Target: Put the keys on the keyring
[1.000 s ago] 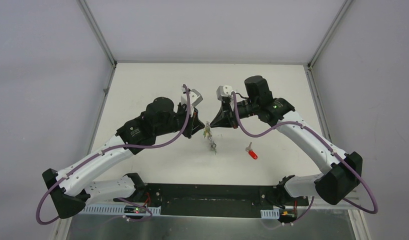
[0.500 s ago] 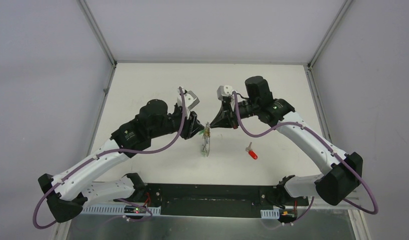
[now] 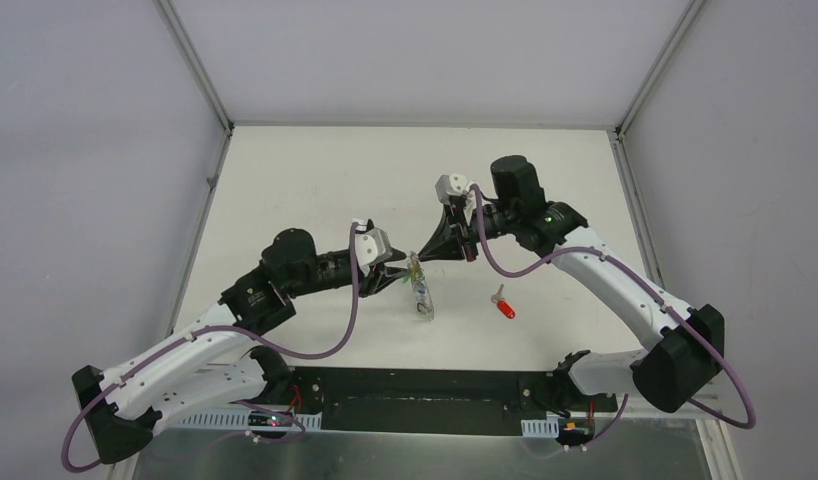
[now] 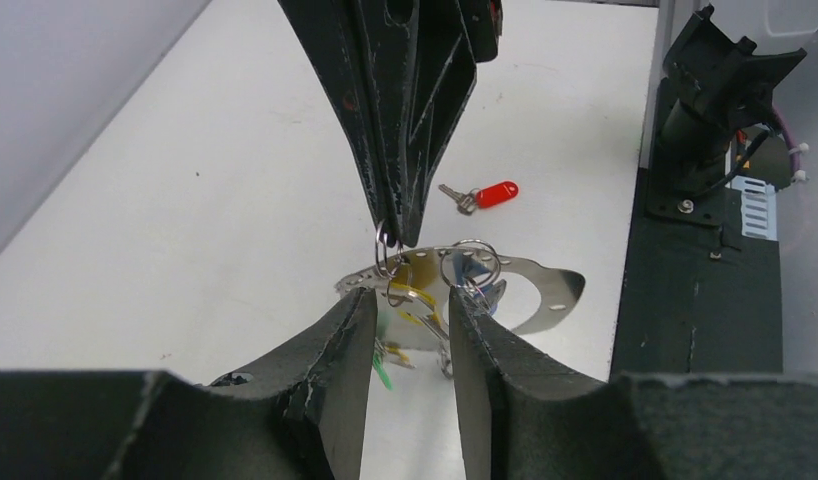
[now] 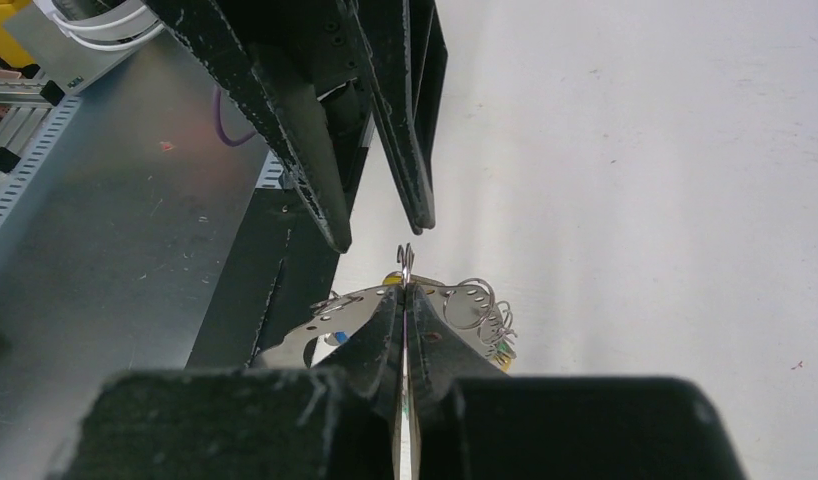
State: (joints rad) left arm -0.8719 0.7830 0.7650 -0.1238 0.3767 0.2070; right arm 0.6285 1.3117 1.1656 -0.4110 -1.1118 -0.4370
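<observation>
The keyring [image 3: 421,296], a flat grey metal hoop with holes, hangs above the table from my right gripper [image 3: 415,256], which is shut on its top edge [image 5: 406,288]. Several keys [image 4: 421,302] with yellow, green and blue tags dangle from small rings on the hoop [image 4: 547,288]. My left gripper [image 3: 392,275] is just left of the hoop, open, its fingertips [image 4: 361,300] on either side of the hanging keys without touching them. A red-tagged key [image 3: 504,307] lies loose on the table to the right [image 4: 495,193].
The black base plate [image 3: 415,385] runs along the near table edge, with the right arm's base [image 4: 707,100] on it. White walls and metal posts [image 3: 197,70] enclose the table on three sides.
My left gripper has opened and turned, staying close to the hoop. The hoop with its keys has swung and now hangs from the right gripper alone.
</observation>
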